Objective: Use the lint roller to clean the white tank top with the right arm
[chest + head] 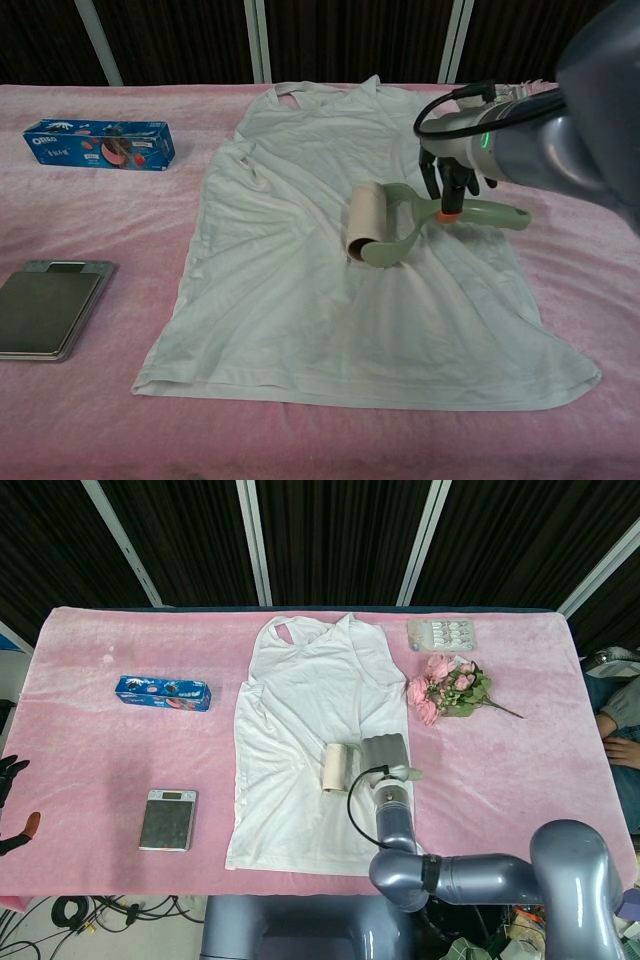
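Now right hand (452,180) holds lint roller (372,224) on white tank top (300,290).

Probably a lab; pink-covered table (80,780), dark slatted wall (340,540), floor cables (90,912).

The white tank top (300,290) lay spread flat on the pink surface (100,420), straps away from the robot, its cloth wrinkled. On its right half rested the lint roller (375,225): a pale cylinder on a curved sage-green handle, which the right hand (452,180) gripped.
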